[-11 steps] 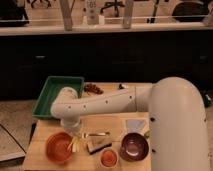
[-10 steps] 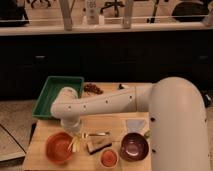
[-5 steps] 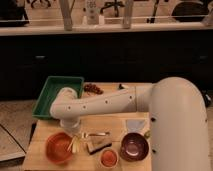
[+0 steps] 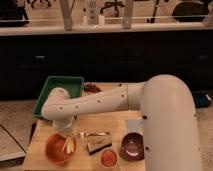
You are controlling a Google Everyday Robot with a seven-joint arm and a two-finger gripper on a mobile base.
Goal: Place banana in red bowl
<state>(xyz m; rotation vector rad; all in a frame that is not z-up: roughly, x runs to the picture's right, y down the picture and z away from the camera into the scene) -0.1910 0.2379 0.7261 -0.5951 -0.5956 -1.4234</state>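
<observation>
The red bowl [image 4: 58, 149] stands at the front left of the wooden table. Something small and pale yellow hangs at my gripper's tip, over the bowl's right side. My gripper [image 4: 67, 132] hangs down from the white arm's wrist, just above the bowl's right rim. The arm reaches in from the right and bends at the far left, hiding part of the table behind it.
A silver fork [image 4: 95, 134] lies right of the gripper. A brown block [image 4: 98, 146], a small white-rimmed bowl [image 4: 108, 158] and a dark purple bowl [image 4: 132, 146] stand along the front. A green tray [image 4: 70, 82] and a dark red item [image 4: 91, 88] are at the back.
</observation>
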